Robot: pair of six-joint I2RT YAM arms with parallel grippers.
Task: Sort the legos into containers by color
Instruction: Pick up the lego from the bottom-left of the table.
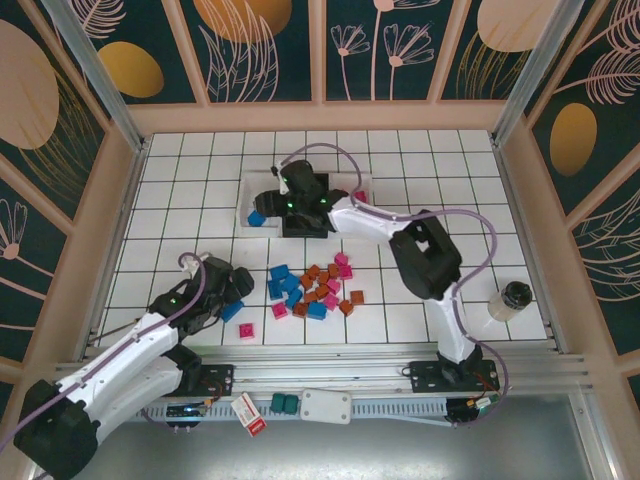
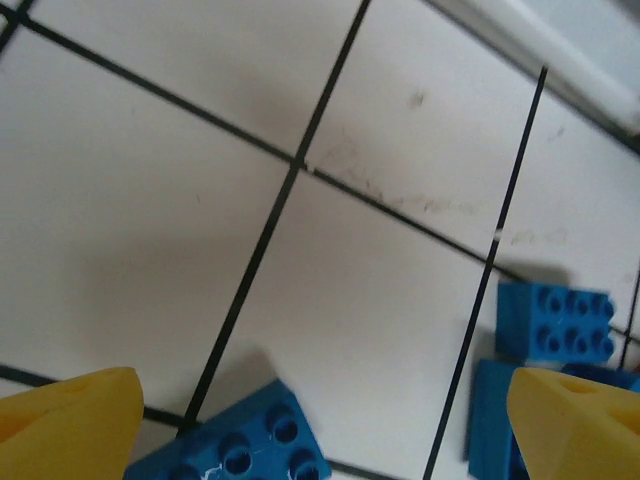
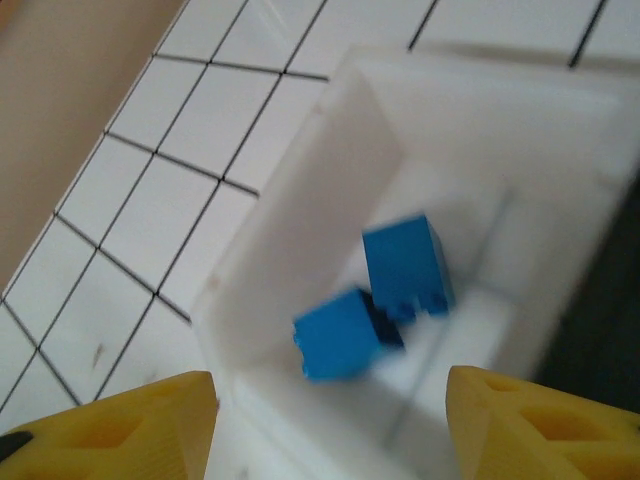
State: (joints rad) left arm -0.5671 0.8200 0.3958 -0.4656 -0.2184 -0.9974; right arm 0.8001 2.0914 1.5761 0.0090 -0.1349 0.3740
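Surface (image 1: 420, 170): white tiles with black grid.
Right jaws: spread, empty, above white rectangular plastic bin (image 3: 290, 230) holding two blue plastic bricks (image 3: 405, 265).
Left jaws: spread above loose blue brick (image 2: 235, 445); centre it before closing.

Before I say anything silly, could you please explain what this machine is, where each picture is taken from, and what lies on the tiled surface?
These are two robot arms bolted at the near edge of a tiled table. The overhead picture looks down from above and behind them. The other two come from cameras on the wrists; the yellow wedges are each gripper's own fingers. The left gripper is open low over the tiles, beside loose blue bricks. The right gripper is open over a white bin holding two blue bricks. A pile of blue, orange-brown and pink bricks lies mid-table. Neither gripper holds anything.
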